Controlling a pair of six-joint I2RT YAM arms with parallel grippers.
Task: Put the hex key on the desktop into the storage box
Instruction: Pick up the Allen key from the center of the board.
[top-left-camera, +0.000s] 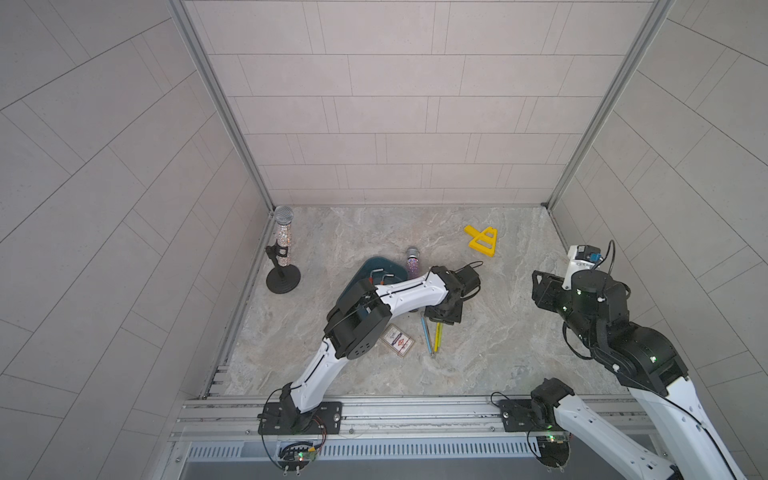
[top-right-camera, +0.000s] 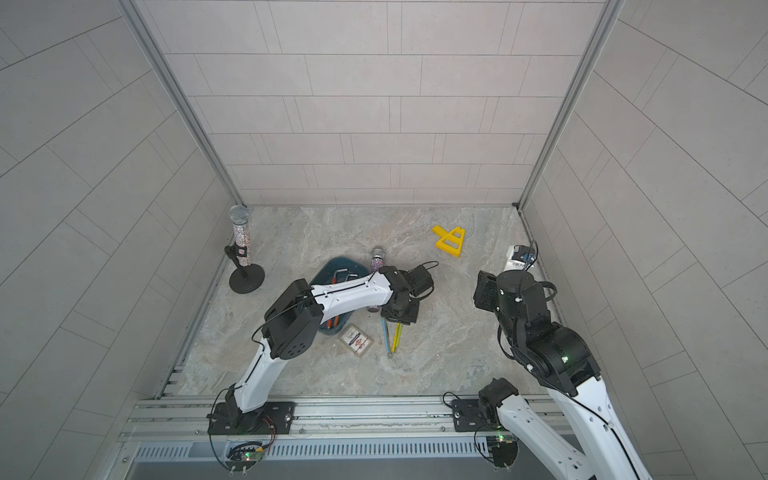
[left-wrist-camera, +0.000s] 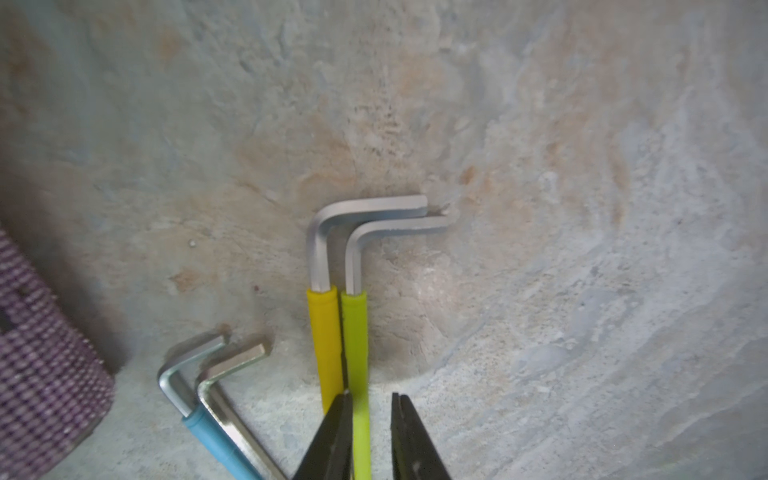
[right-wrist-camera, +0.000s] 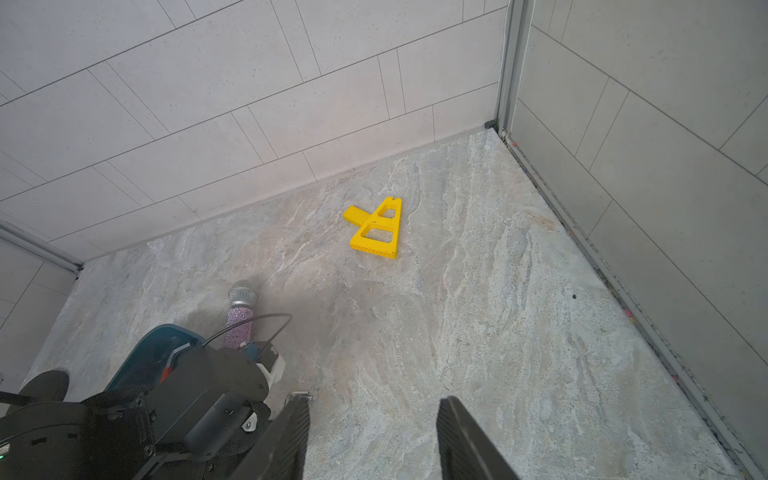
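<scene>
I'm holding the left gripper (left-wrist-camera: 370, 395) low over the desktop (left-wrist-camera: 540, 166), its jaws narrowed but not yet pinching. They are straddling the lime-sleeved hex key (left-wrist-camera: 356, 332) so that closing takes it alone, not the yellow key (left-wrist-camera: 326, 332) lying tight against it. That lime key is lying flat, its bare steel end bent into an L, near the storage box (top-left-camera: 368, 266), while the right gripper (right-wrist-camera: 374, 401) is hanging open and empty, well apart.
</scene>
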